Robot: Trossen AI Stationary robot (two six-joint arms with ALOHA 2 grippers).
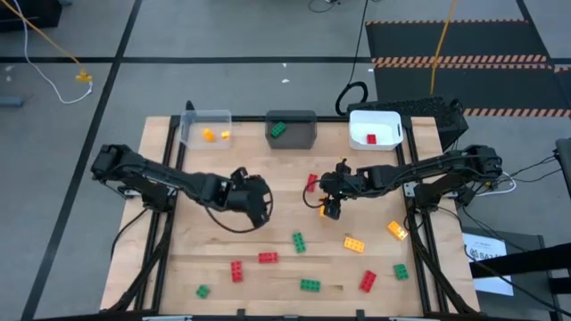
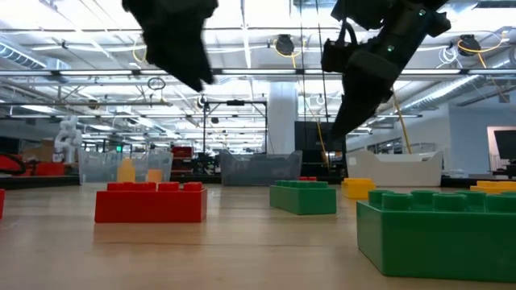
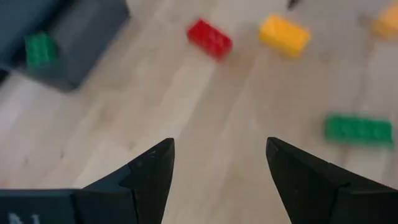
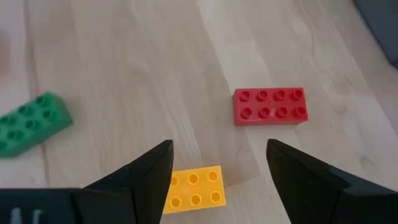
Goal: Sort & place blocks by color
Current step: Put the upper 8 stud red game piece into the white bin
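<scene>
Studded blocks in red, green and orange-yellow lie scattered over the wooden table (image 1: 196,250). My right gripper (image 1: 332,205) (image 4: 217,149) hangs open just above a yellow block (image 4: 193,188) (image 1: 323,211), with a red block (image 4: 268,106) (image 1: 311,183) beyond it and a green block (image 4: 31,123) to the side. My left gripper (image 1: 257,201) (image 3: 217,146) hovers open over bare wood near the table's middle, touching nothing. In the low view both grippers, left (image 2: 181,48) and right (image 2: 355,97), are above the tabletop.
Three bins stand along the far edge: a clear bin (image 1: 192,134) holding orange blocks, a dark grey bin (image 1: 303,135) holding a green block (image 3: 38,48), and a white bin (image 1: 385,120) holding a red one. More blocks lie toward the near edge, among them a red block (image 2: 149,201) and a green block (image 2: 439,229).
</scene>
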